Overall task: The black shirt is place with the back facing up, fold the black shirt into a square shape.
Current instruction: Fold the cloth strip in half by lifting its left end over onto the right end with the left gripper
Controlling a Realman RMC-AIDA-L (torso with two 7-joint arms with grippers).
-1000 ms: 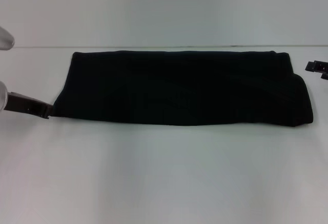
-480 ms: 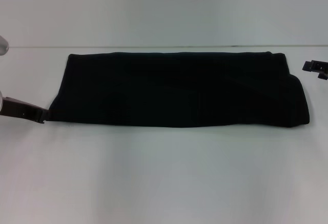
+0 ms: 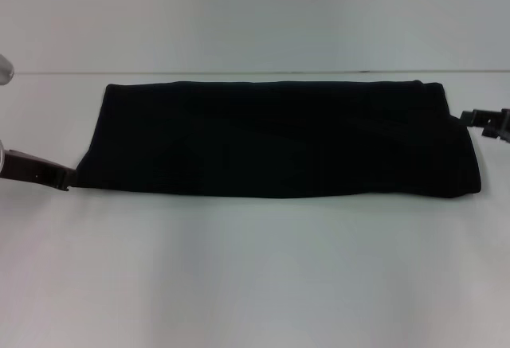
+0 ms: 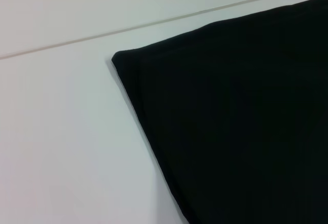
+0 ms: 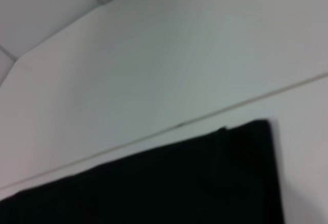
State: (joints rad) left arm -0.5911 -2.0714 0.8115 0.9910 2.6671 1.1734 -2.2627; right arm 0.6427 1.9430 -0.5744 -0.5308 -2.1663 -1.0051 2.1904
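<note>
A plain white table (image 3: 255, 268) carries the work; its far edge meets a pale wall along a thin straight seam; the black shirt (image 3: 279, 137) lies flat on it as a long folded band running left to right, near that far edge; its corners show in both wrist views.

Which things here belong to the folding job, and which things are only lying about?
Belong to the job:
- black shirt, folded into a long band
- left gripper, at the shirt's near left corner
- right gripper, at the shirt's right end

Only there:
- white table, which bears the shirt; nothing else lies on it
</note>
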